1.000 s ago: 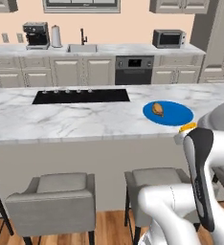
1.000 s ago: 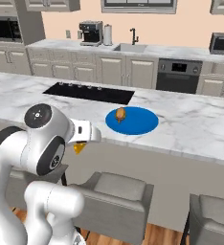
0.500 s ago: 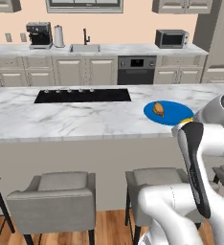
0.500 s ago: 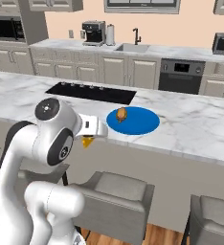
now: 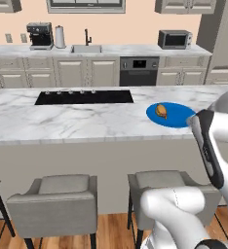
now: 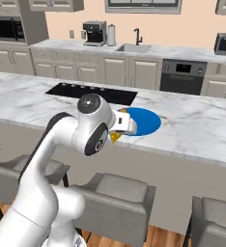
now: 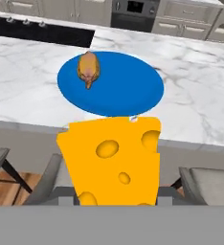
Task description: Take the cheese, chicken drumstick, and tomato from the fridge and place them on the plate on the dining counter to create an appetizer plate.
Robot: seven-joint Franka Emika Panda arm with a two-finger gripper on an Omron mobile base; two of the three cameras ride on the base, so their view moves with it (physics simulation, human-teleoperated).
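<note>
My gripper [image 6: 117, 134] is shut on the cheese [image 7: 111, 160], a yellow-orange wedge with holes. It hangs at the near edge of the dining counter [image 5: 62, 121], just short of the blue plate [image 7: 128, 91]. In the right base view the cheese [image 6: 115, 138] peeks out under the white hand, beside the plate [image 6: 148, 123]. The chicken drumstick [image 7: 88, 68] lies on the plate's left part in the hand view. The left base view shows the drumstick [image 5: 161, 111] on the plate [image 5: 177, 116], with my arm rising just right of it. The cheese hides the fingertips in the hand view.
A black cooktop [image 5: 84, 97] is set into the marble left of the plate. Grey stools [image 5: 60, 199] stand under the counter's near edge. Behind are the wall counter with sink [image 5: 86, 48], coffee machine [image 5: 39, 35], oven [image 5: 139, 70] and microwave [image 5: 174, 39].
My hand has swung right toward the plate, carrying the cheese, and the wedge now sits at the counter's edge. The views have shifted slightly. The drumstick has stayed put.
</note>
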